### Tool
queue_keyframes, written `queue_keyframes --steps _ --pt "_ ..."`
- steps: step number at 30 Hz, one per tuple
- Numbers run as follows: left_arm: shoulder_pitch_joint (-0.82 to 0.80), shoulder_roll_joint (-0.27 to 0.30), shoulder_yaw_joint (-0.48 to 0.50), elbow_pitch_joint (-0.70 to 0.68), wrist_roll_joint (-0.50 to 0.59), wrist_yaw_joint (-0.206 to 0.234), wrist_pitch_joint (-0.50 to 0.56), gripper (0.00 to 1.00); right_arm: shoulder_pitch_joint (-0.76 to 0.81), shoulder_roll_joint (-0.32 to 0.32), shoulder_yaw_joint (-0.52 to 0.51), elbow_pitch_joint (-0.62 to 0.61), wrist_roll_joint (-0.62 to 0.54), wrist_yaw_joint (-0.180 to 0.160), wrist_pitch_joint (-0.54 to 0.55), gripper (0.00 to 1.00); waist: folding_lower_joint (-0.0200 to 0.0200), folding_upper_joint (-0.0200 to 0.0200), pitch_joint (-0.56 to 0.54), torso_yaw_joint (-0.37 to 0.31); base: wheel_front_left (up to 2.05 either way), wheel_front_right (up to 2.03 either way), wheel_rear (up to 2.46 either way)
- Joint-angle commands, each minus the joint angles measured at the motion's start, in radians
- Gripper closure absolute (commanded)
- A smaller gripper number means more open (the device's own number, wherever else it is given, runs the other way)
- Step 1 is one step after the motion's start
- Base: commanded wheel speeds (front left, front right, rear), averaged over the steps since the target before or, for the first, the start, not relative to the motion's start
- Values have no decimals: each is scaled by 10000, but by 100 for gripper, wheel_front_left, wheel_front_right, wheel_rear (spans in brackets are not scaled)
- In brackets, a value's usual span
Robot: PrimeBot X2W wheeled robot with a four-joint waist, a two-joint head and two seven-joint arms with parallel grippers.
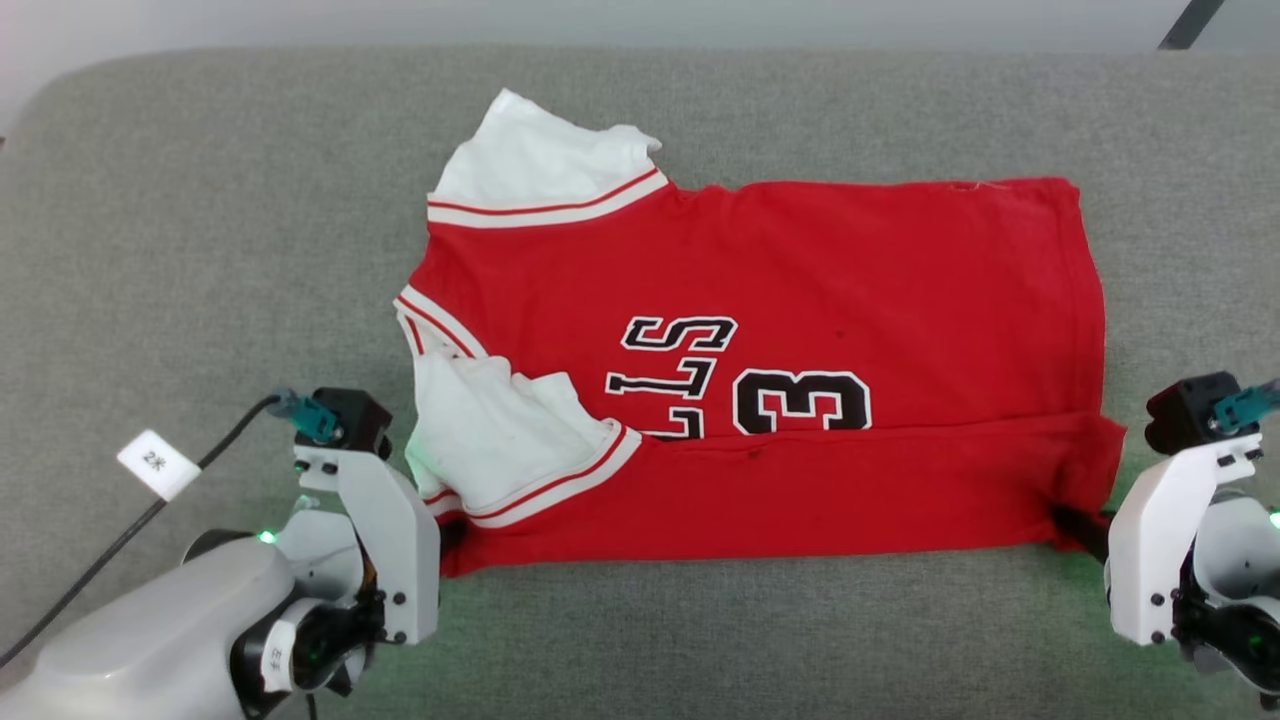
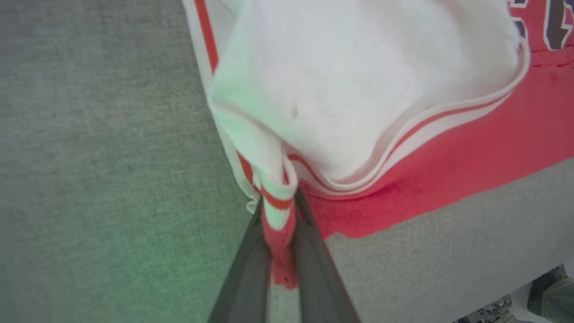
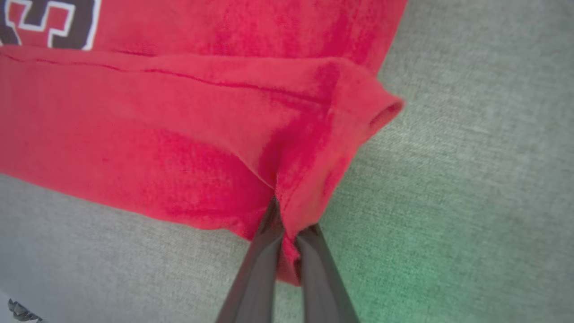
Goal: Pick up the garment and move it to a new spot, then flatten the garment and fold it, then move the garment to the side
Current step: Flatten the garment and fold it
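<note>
looking down from the head camera, i see the garment [image 1: 850,260] lying flat on the grey cushion [image 1: 200,230], spanning the gap between my two grippers. my left gripper [image 2: 279,211] is pinched tight on the striped trim at the collar end, with the white sleeve [image 2: 358,89] bunched just beyond its fingertips. my right gripper [image 3: 290,222] is clamped on the red hem corner; ahead of it and to its left, a red strip lies folded over the lower part of the print [image 3: 49,22].
</note>
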Motion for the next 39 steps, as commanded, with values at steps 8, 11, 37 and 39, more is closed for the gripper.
queue_keyframes --steps 8,11,37,39 --pt "460 561 -29 -835 -247 493 253 100 705 -173 61 -435 186 -7 524 100 0 0 -681 -14 0 0 0" --pt "572 776 -22 -1194 -305 696 265 100 907 -222 -29 -690 199 -7 700 100 0 0 -821 -25 0 0 0" --pt "1191 1318 96 -2061 -758 1416 219 0 1777 148 -718 -1420 -196 -7 1091 0 0 0 -967 -282 0 0 0" --pt "1091 1383 91 -2109 -674 1461 293 0 1747 145 -769 -1506 -224 -7 1026 0 0 0 -979 -312 0 0 0"
